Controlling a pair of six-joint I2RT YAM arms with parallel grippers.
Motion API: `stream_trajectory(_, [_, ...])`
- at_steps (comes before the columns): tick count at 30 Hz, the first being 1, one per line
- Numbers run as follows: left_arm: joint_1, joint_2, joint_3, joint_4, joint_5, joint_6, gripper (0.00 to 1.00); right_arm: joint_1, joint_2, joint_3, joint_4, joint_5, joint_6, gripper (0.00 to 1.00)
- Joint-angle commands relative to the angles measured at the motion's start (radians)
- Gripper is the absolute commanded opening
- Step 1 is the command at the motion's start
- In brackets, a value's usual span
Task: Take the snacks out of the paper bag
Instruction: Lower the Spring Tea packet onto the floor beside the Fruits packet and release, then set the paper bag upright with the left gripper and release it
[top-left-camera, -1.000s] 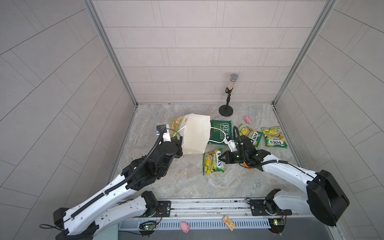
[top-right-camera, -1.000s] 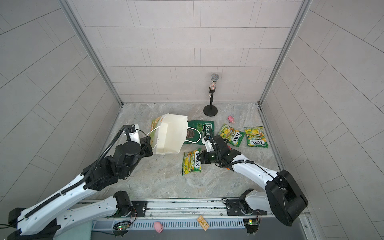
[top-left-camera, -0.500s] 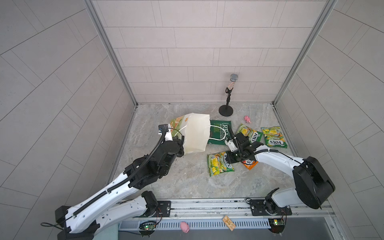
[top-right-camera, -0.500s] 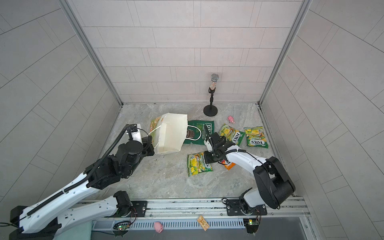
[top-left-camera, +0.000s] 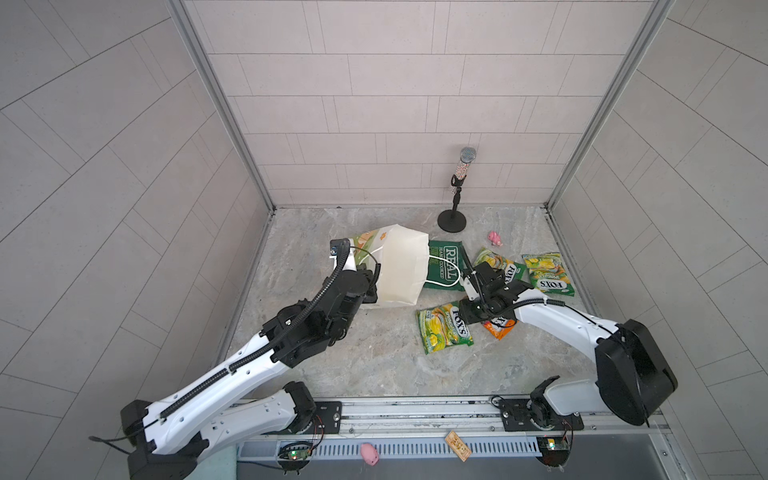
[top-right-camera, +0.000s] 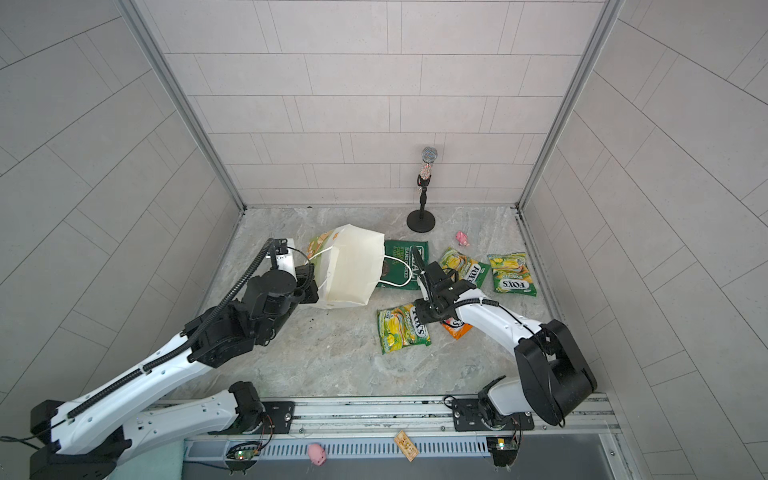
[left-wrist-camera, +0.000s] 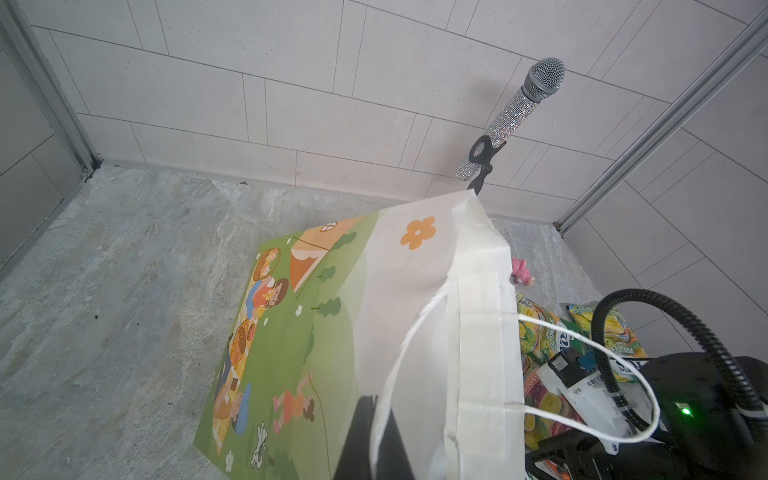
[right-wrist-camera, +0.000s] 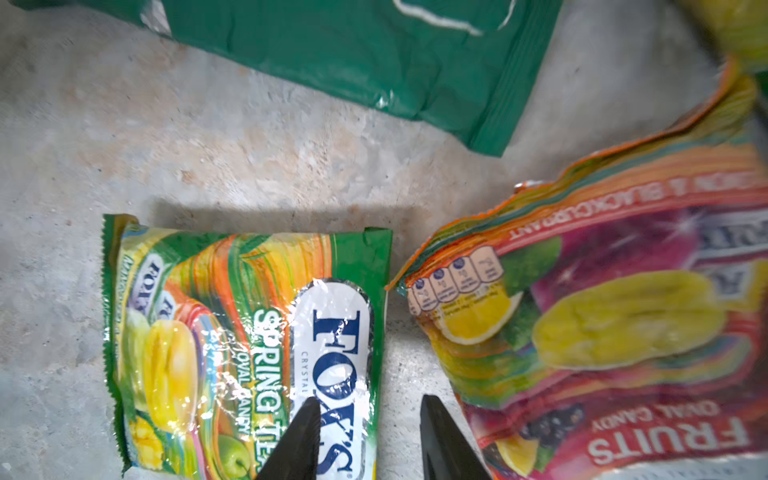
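Unloading looked nearly done (five snacks (top-left-camera: 546, 276) lay beside the tipped paper bag (top-left-camera: 401, 270)), the left gripper (left-wrist-camera: 377, 411) clenched on its cord handle, the right gripper (right-wrist-camera: 368, 405) parted, empty, over a FOX'S packet (right-wrist-camera: 249, 340), so a look inside seemed due.

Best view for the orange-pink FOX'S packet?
Right wrist view: the orange-pink packet fills much of the picture, front up, FRUITS lettering readable. In both top views the right arm covers most of the packet; only an orange corner shows. Left wrist view: a strip beside the paper bag.
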Motion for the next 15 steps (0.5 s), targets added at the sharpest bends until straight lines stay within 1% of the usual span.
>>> stream_trajectory(1, [0.034,0.032,0.053,0.065,0.059,0.075,0.0,-0.013,-0.049,-0.005,-0.043,0.042,0.002,0.43])
stream_trajectory(7, [0.087,0.114,0.114,0.123,0.169,0.094,0.0,-0.033,-0.089,-0.013,-0.058,0.051,-0.001,0.44])
stream_trajectory(15, [0.1,0.18,0.188,0.161,0.2,0.102,0.0,-0.046,-0.11,-0.025,-0.071,0.053,-0.004,0.44])
